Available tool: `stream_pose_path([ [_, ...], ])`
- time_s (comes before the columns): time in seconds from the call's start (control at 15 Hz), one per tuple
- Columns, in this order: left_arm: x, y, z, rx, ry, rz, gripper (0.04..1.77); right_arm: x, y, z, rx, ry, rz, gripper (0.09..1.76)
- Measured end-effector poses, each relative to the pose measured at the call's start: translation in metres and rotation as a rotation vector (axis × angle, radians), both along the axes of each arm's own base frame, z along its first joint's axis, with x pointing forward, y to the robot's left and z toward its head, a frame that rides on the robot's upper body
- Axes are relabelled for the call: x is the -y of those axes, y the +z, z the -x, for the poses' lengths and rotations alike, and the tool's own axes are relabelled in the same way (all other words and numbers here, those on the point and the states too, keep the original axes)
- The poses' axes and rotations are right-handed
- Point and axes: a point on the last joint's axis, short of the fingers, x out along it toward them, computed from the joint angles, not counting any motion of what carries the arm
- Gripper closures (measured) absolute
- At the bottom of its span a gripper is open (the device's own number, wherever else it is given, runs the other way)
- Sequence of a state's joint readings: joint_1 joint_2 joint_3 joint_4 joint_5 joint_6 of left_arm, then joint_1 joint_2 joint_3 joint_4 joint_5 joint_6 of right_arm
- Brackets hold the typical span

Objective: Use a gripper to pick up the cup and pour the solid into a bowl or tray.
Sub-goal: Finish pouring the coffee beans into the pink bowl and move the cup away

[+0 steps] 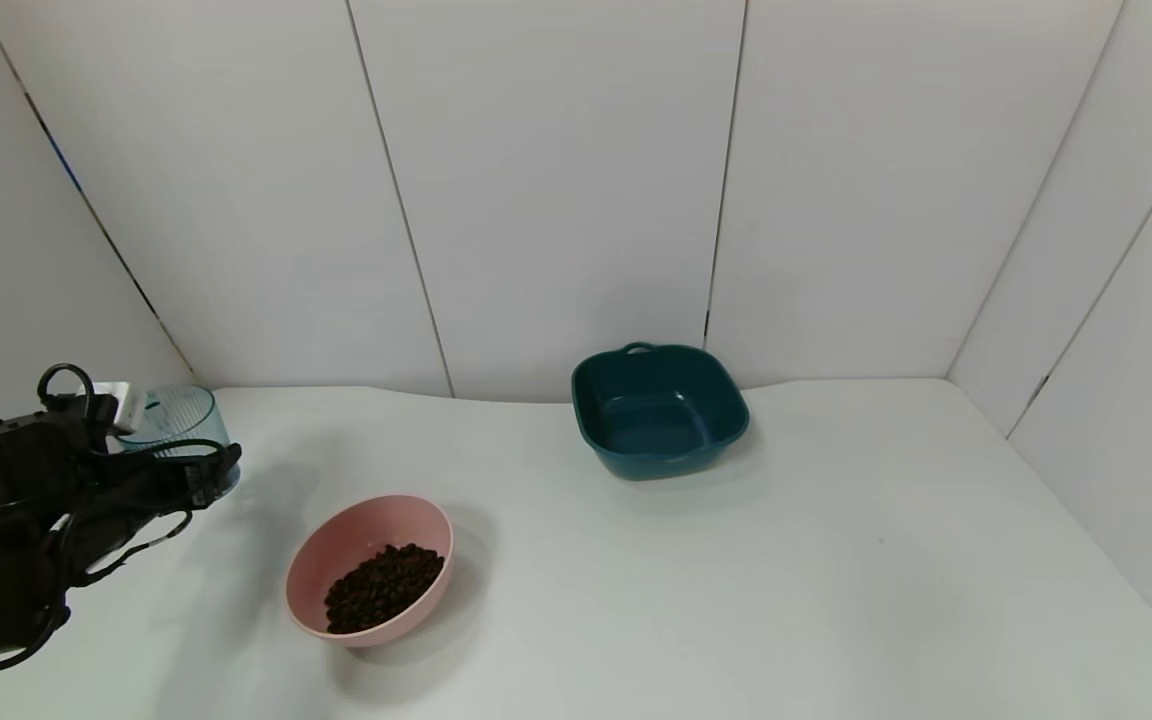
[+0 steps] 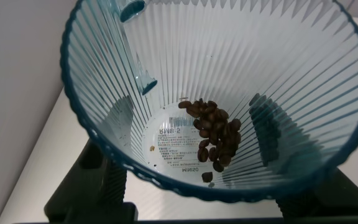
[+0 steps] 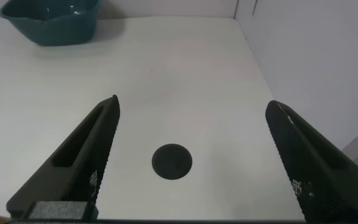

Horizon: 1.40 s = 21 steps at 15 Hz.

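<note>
Cup (image 1: 176,425) sat clamped in the left gripper (image 1: 171,470) at the far left of the table (image 1: 836,580), held upright just above the surface, with the jaws pressed against its ribbed wall on either side. In the left wrist view a small cluster of beans (image 2: 215,138) lay on the cup's floor beside a printed label, so the pour looked only partly done. Near the cup on its right stood the pink bowl (image 1: 321,560), which already held a heap of the same dark beans (image 1: 383,587). Farther off, toward the back wall, stood the teal dish (image 1: 658,410) with its handles, with nothing inside it that could be seen. The right gripper (image 3: 185,162) hung with its jaws wide apart over bare table at the right side, holding nothing and out of the head view.

From here the main risk seemed to be the thin, smooth plastic: a squeeze low on the wall could let the cup twist or slip as it tipped, and loose beans could bounce past the bowl's rim and scatter. Tipping from too high above the bowl would invite the same.

Counted: one cup, one pink bowl, one teal dish, two grippers, two lots of beans, the smaller one in the cup.
</note>
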<state>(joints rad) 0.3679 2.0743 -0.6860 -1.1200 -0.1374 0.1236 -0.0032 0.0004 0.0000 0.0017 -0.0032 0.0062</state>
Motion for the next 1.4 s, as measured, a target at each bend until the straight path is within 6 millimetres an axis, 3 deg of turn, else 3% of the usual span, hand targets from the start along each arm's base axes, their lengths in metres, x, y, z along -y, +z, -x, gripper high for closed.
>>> stream_pose_path([
  [0.53, -0.002, -0.023, -0.012, -0.040, -0.015, 0.035, 0.54, 0.000, 0.000, 0.000, 0.000, 0.000, 0.000, 0.14],
  [1.4, -0.002, -0.041, -0.014, -0.040, 0.000, 0.106, 0.54, 0.000, 0.000, 0.000, 0.000, 0.000, 0.000, 0.14],
])
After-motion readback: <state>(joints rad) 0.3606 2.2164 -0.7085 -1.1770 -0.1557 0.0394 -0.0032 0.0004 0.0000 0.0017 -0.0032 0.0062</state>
